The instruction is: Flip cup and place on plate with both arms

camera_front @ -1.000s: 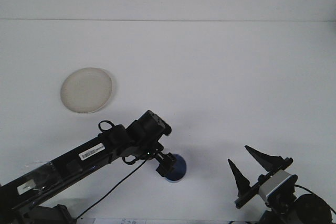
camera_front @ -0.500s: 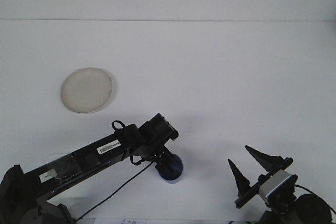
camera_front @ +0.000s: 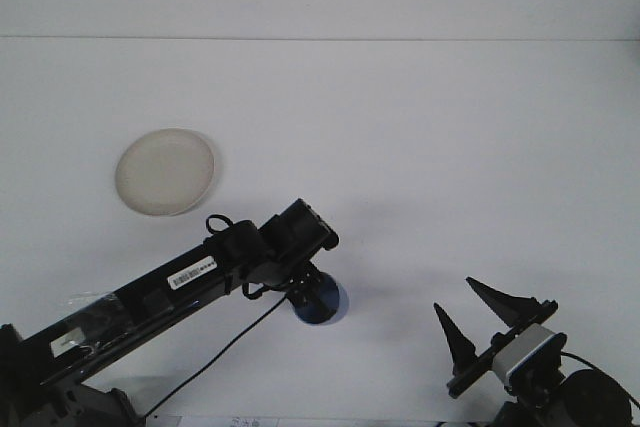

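A blue cup (camera_front: 326,305) sits low in the middle of the white table, mostly covered by my left arm. My left gripper (camera_front: 312,292) is down on the cup, its wrist and black housing hiding how it stands. A round beige plate (camera_front: 165,171) lies flat at the left, well apart from the cup and the arm. At the bottom right my right gripper (camera_front: 482,314) stands open with nothing between its fingers, a good way right of the cup.
The table's far edge meets a pale wall along the top (camera_front: 320,39). A black cable (camera_front: 225,352) hangs under the left arm toward the front edge.
My left arm has drawn up and slightly left, and the blue cup has shifted up with it. The right arm and the plate have not moved.
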`<act>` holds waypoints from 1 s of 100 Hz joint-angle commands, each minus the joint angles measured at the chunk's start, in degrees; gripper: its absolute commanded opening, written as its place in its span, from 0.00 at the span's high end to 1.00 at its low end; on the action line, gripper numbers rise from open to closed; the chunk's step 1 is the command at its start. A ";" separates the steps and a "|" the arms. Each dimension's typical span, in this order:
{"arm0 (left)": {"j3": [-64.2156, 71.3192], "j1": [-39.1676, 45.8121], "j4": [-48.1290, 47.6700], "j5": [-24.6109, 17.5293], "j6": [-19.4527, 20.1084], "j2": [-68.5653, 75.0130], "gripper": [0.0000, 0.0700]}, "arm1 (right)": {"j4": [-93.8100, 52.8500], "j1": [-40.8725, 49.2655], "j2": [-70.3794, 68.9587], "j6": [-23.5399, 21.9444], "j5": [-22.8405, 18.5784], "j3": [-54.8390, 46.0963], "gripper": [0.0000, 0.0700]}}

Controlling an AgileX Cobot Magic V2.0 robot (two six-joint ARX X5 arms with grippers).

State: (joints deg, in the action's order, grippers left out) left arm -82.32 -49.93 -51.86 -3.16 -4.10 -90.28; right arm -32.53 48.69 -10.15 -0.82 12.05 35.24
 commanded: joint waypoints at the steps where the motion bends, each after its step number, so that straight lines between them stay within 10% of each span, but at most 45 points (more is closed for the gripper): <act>1: -4.09 1.31 -2.27 2.47 2.32 1.16 0.99 | 0.33 0.48 0.02 0.46 0.00 0.28 0.40; 60: -17.70 43.04 -3.72 7.17 6.01 -1.77 0.99 | 0.13 0.48 0.02 0.44 0.00 0.28 0.40; 100: -17.70 52.50 -1.53 7.13 6.05 -15.87 0.99 | 0.15 0.48 -0.02 0.44 0.00 -0.09 0.40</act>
State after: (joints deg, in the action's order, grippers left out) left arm -98.78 2.42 -53.98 4.16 2.42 -104.12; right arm -32.77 48.69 -10.15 -0.82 12.05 35.09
